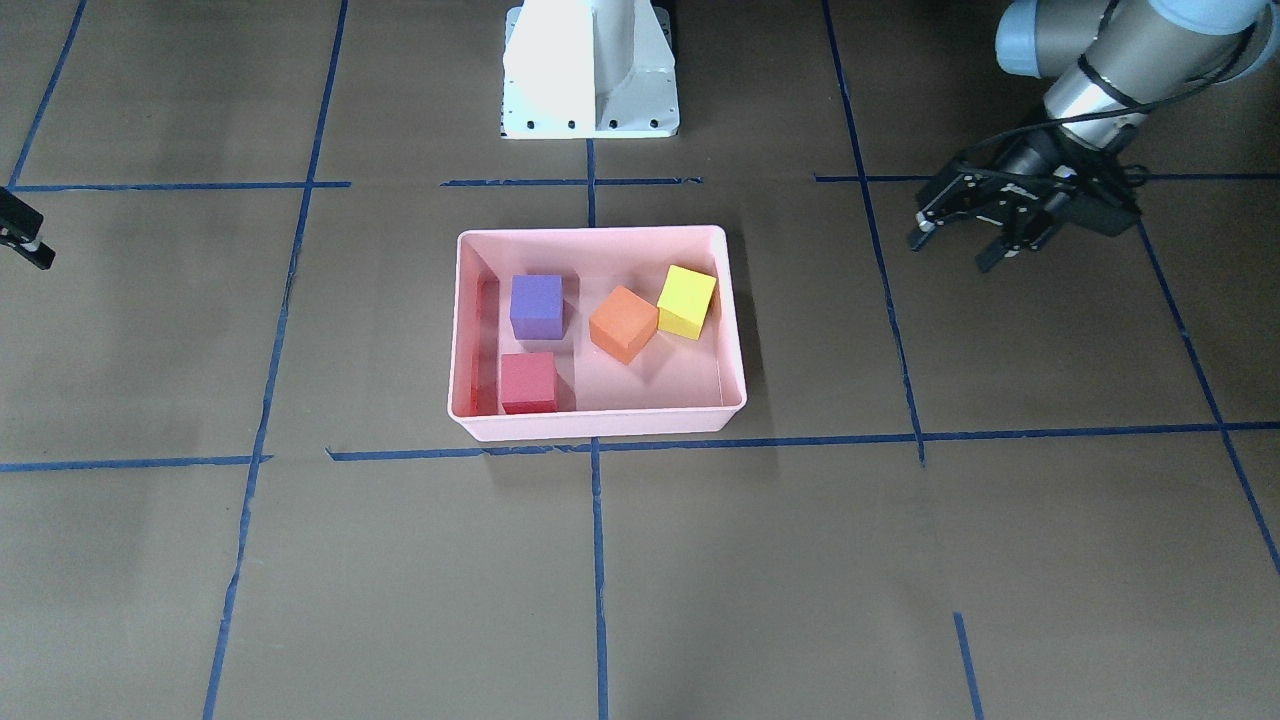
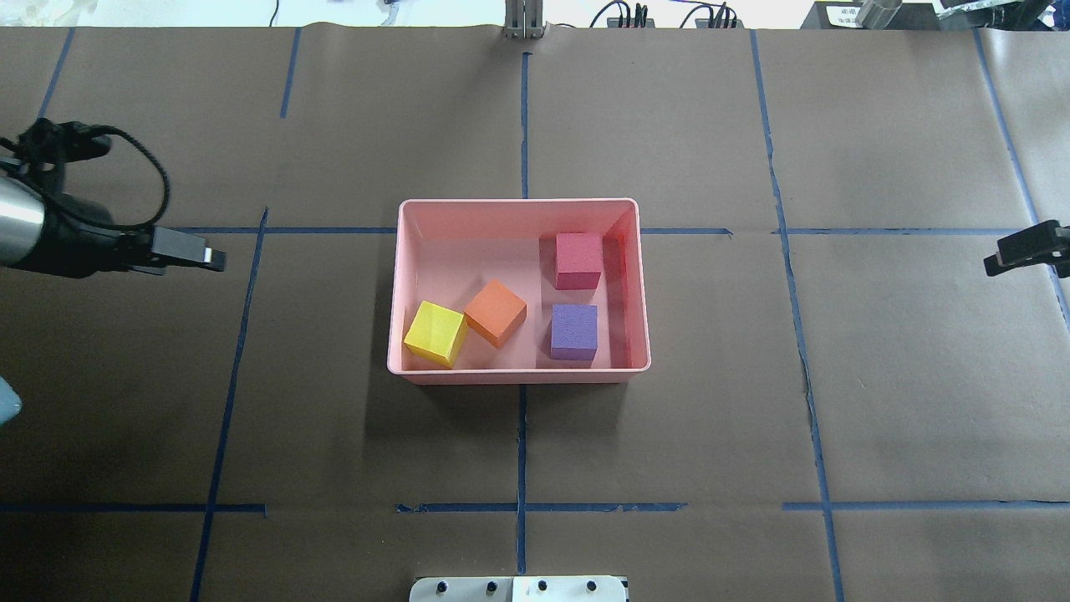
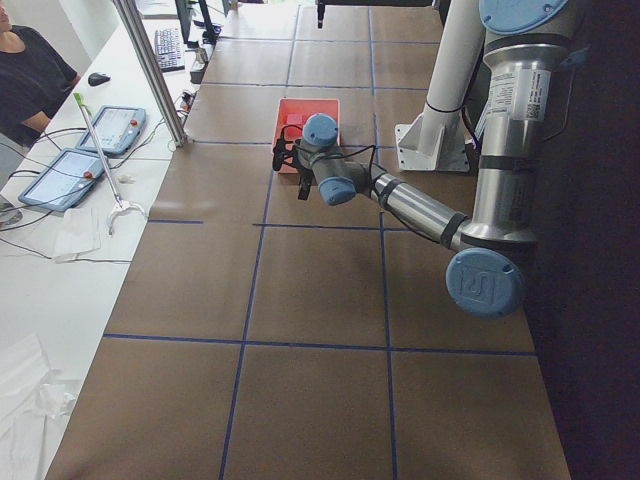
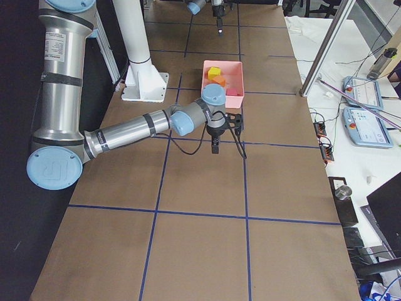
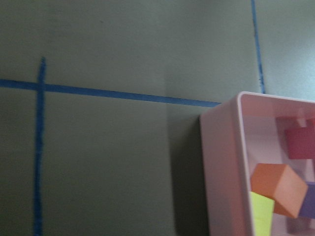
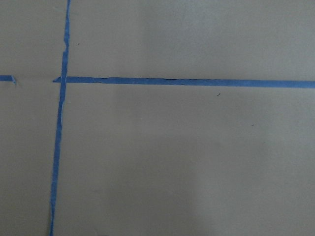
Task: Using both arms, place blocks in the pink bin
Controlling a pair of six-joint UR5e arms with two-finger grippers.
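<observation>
Inside pink bin: purple blk, red-pink blk, orange blk, yellow-green blk

i work in a robotics lab: my desk is papered brown and gridded with blue tape, a white pedestal stands on it, and a side bench holds teach pendants, a keyboard and a mouse beside an operator.

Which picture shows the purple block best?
Overhead exterior: the purple block sits whole, unblocked, in the pink bin. Front-facing shows it too; left wrist catches a sliver; the others don't clearly show it.
</observation>
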